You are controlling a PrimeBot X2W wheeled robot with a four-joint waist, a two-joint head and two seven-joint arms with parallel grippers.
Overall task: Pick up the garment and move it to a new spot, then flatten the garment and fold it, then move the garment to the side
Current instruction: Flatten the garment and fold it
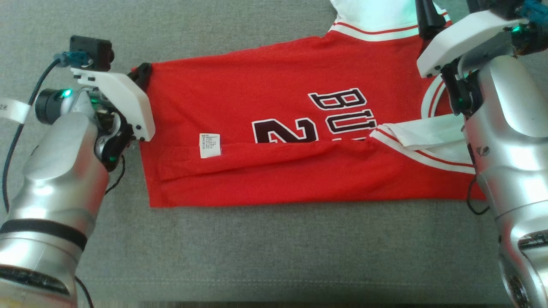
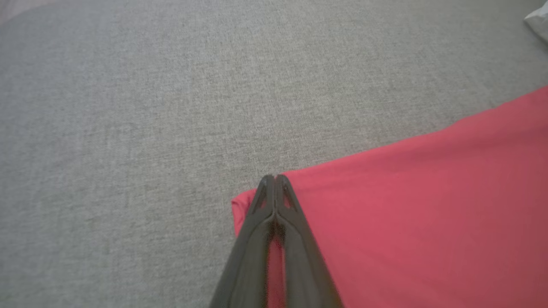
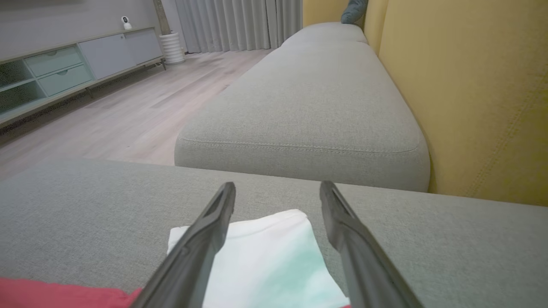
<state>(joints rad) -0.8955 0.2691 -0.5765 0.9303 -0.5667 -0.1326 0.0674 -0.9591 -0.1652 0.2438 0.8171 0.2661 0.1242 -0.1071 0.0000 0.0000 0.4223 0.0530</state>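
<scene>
Grey sofa cushion (image 1: 274, 256): work surface, bearing one red jersey (image 1: 265, 128) spread sideways, near long edge folded over, label showing.

Left gripper (image 2: 274, 179): fingers together, clamped on the jersey's far hem corner, likely as the hold for the next fold.

Right gripper (image 3: 277, 192): fingers apart, straddling the white sleeve (image 3: 257, 256) at the shoulder end, not gripping; presumably the matching hold.

Surface: woven, even.

Room: second cushion (image 3: 308, 107), yellow backrest (image 3: 471, 85), wood floor (image 3: 128, 107), cabinet (image 3: 55, 72), curtains (image 3: 239, 21).
</scene>
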